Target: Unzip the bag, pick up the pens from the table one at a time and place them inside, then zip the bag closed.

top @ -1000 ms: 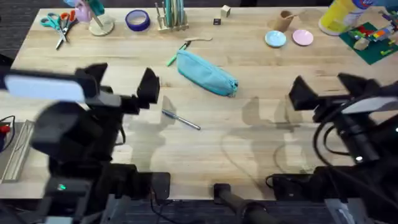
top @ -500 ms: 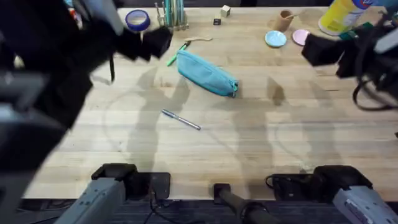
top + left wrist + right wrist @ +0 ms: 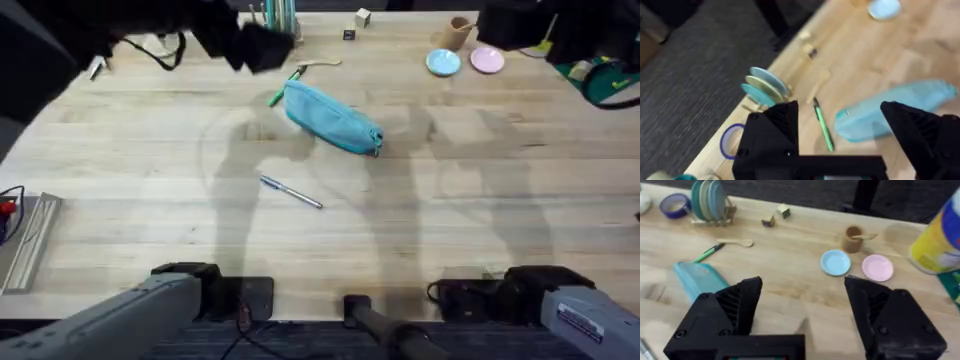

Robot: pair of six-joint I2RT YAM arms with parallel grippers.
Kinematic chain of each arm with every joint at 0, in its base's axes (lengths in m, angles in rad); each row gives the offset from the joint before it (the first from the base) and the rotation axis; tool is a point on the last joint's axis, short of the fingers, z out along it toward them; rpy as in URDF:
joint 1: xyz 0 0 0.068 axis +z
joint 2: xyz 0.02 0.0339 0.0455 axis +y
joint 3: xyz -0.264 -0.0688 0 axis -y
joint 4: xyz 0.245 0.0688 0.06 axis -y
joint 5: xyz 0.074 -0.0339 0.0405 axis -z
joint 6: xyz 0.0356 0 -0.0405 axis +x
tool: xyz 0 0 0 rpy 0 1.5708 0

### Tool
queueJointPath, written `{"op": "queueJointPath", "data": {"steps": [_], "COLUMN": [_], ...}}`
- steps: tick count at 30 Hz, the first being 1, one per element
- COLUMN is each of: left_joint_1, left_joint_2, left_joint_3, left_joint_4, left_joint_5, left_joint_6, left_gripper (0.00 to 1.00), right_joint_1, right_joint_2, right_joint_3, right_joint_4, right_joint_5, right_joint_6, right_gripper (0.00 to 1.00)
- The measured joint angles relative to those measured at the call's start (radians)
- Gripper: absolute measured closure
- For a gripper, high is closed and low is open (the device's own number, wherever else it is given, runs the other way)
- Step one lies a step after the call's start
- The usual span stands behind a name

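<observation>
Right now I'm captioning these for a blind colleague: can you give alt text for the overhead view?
A closed teal bag lies on the pale wooden table, a green pen by its far end and a silver pen nearer the camera. The left gripper hangs dark and blurred above the green pen; small plates sit at the far edge.

Overhead looks down and forward across the table [image 3: 150,240] from above the arm bases. Both wrist cams sit high, angled toward the far edge; all three share the bag [image 3: 332,118] [image 3: 890,112] [image 3: 697,280].
</observation>
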Motion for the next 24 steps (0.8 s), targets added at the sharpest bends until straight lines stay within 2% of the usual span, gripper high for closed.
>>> {"op": "queueJointPath", "data": {"steps": [6, 10, 15, 24], "left_joint_1": [0.0, 0.01, 0.019, 0.019], "left_joint_2": [0.041, 0.073, 0.122, 0.127], "left_joint_3": [0.0, 0.0, 0.0, 0.0], "left_joint_4": [-0.075, -0.075, -0.071, -0.099], "left_joint_5": [0.044, 0.063, 0.069, 0.076], "left_joint_6": [0.25, 0.347, 0.407, 0.431], "left_gripper": [0.01, 0.01, 0.008, 0.008], "right_joint_1": [0.0, 0.0, 0.0, 0.0], "right_joint_2": [0.002, -0.005, -0.008, -0.008], "right_joint_3": [0.001, 0.001, 0.001, 0.001], "right_joint_4": [-0.066, -0.102, -0.104, -0.087], "right_joint_5": [-0.038, -0.058, -0.068, -0.075], "right_joint_6": [0.0, 0.0, 0.0, 0.0], "right_gripper": [0.005, 0.005, 0.005, 0.005]}}
